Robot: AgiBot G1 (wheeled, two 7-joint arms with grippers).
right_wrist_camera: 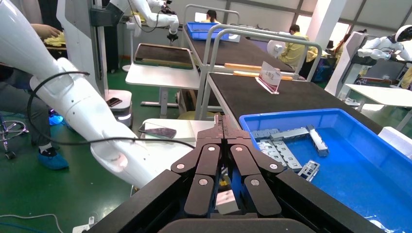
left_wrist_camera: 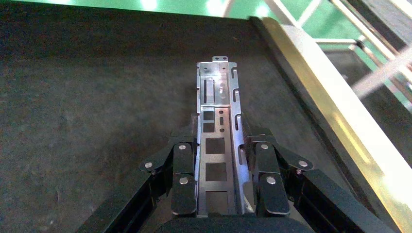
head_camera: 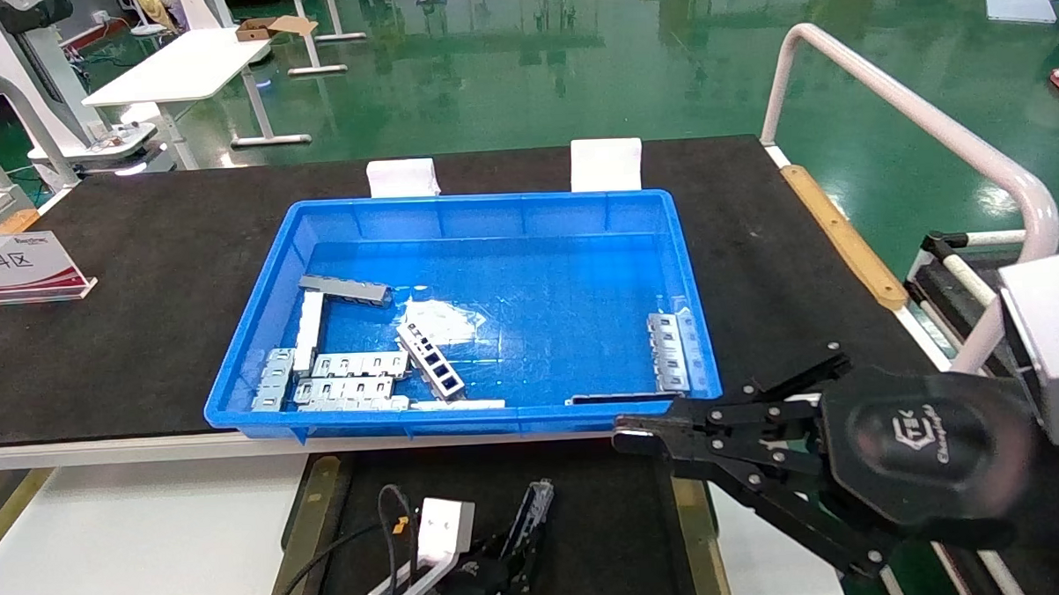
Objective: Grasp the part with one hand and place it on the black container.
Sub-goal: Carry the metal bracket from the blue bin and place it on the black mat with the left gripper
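The left gripper is clamped on one part, a slim silver-grey metal channel strip with rectangular slots, which runs lengthwise between the two fingers and sticks out past their tips. In the head view this gripper sits low over the black container, a shallow tray with a matte black floor and olive-brass side rails, and the part in its grasp is over that floor; whether the part touches the floor cannot be told. In the left wrist view the black floor lies beneath the strip, with one brass rail just beside it. The right gripper hangs near the front right corner of the blue plastic crate, its two fingers pressed together with nothing between them, as the right wrist view also shows. The one blue crate rests on the big black tabletop and holds roughly nine more metal pieces: a cluster of about six at its left front, a strip with square windows near the middle, a dark strip along the front wall, and one notched bracket by the right wall.
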